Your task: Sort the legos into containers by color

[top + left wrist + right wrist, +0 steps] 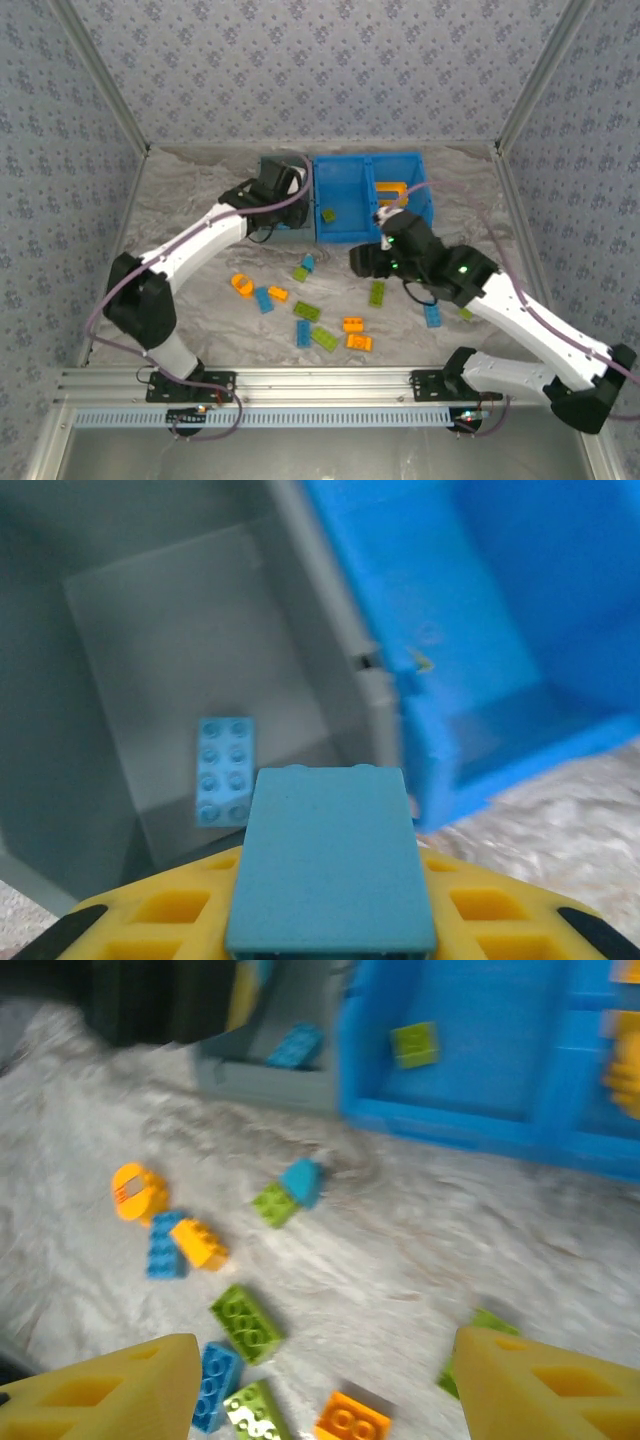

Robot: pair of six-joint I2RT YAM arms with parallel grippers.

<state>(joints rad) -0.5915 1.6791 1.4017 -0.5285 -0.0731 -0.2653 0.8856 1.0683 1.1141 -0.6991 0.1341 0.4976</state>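
The left gripper point(274, 186) hangs over the grey-blue bin point(288, 236), which stands toward the far edge of the table point(180, 200), a little left of centre. In the left wrist view its yellow fingers point(170, 920) are drawn in narrow on a held blue brick point(330, 865). Below it, on the bin's floor, a second blue brick point(225, 771) lies flat with its studs up.

Right against that bin's right wall stands the bright blue bin point(345, 170). A lime brick point(328, 215) lies in its left compartment and the orange frame piece point(390, 190) in its right one.

The loose legos lie on the middle of the table, between the bins and the near edge. Farthest left is an orange round piece point(241, 284), then a long blue brick point(263, 299) touching a small orange brick point(277, 293). A lime-and-blue pair point(301, 272) sits just in front of the bins. Nearer the near edge lie a lime plate point(306, 311), a blue block point(303, 333), a lime block point(324, 338) and two orange blocks point(352, 324). A lone lime brick point(377, 292) lies right of these.

The right gripper point(365, 262) hovers just in front of the bright blue bin's near wall. Its fingers point(110, 1385) are spread wide with nothing between them. Beside the right arm lie a far-right blue brick point(432, 316) and a far-right lime brick point(466, 313).
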